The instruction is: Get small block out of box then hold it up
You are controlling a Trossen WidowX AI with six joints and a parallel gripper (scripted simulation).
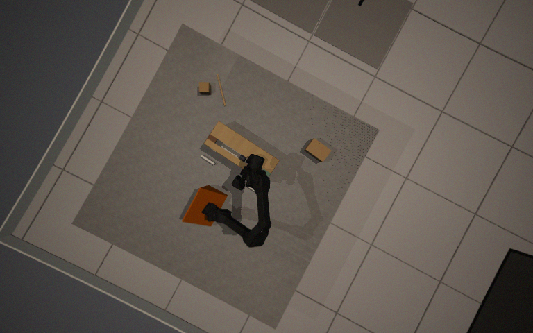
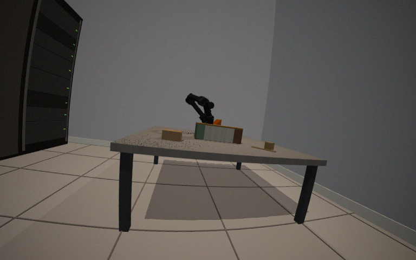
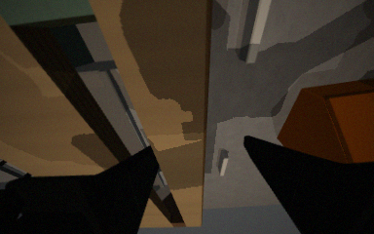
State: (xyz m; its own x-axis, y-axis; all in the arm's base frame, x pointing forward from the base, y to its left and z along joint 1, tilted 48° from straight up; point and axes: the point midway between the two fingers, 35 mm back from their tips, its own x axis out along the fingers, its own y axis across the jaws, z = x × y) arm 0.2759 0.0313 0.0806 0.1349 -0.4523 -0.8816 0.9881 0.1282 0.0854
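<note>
One arm works here. From the top, its end effector [image 1: 251, 161] hovers above the green end of the long box [image 1: 232, 141], whose long axis runs diagonally across the tabletop [image 1: 157, 117]. A slot along the box roof shows the shelf; the small block itself I cannot pick out, so presumably it sits somewhere along that slot toward the brown end. A pale stick [image 1: 207, 159] lies just beside the box, an orange block [image 1: 204, 204] near the arm's base, tan blocks and a thin rod farther off.

From the exterior, the arm reaches down behind the box, green end at left, brown at right.

At the wrist, both fingers stand wide apart with nothing between them, straddling the box's roof edge; the slot runs away up-left.
</note>
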